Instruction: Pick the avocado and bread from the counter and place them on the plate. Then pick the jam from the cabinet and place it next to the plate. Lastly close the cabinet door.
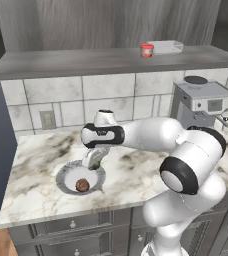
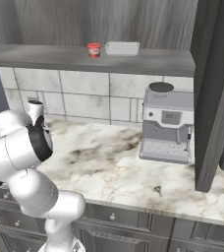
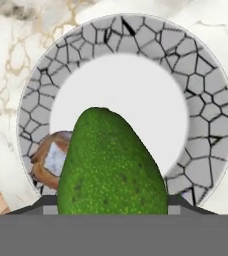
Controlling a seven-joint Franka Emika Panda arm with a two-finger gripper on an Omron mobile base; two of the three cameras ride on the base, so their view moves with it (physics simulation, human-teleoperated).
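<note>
Marble counter [image 1: 136, 175]: one plate [image 3: 206, 125], one bread [image 3: 48, 162], claw [image 3: 111, 207] gripping one avocado [image 3: 111, 165].

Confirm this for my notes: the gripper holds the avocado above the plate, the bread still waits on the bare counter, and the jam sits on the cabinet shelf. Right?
One error: the bread is not on the bare counter; it already lies on the plate, as the left base view shows. The rest stands: the gripper holds the avocado above the plate, and the jam sits on the cabinet shelf.
</note>
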